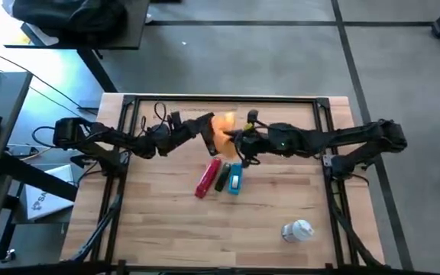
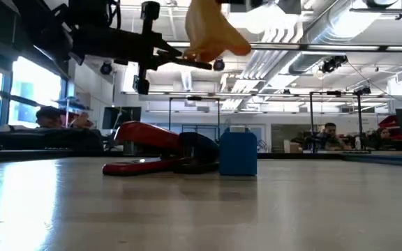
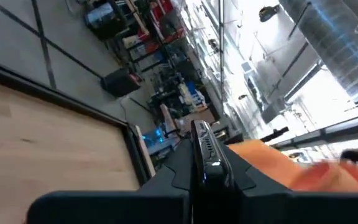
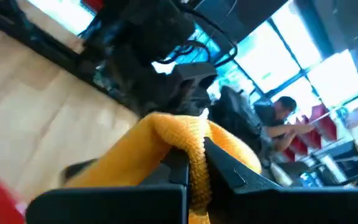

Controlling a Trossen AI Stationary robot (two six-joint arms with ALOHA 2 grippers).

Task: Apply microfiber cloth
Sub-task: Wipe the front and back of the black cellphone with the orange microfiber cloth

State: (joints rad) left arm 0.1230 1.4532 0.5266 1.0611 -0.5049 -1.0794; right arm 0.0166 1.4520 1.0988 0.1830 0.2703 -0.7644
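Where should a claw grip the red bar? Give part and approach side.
Probably take the red bar across its narrow width, toward the end farther from the microfiber cloth, coming straight down: it lies flat and long, and a dark object crowds one side. The right claw holds that cloth.

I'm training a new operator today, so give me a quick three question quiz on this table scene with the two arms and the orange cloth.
1. True or false: the soft orange microfiber cloth lies flat on the wooden table.
2. Which gripper's fingers are closed on that cloth? A) left gripper only B) right gripper only C) both
3. Fill in: the small white-grey spray bottle lies on its side near the table's ____ front corner, as the high view shows it.

Key: 1 false, it hangs in the air above the red bar and the blue box. 2 B. 3 right.
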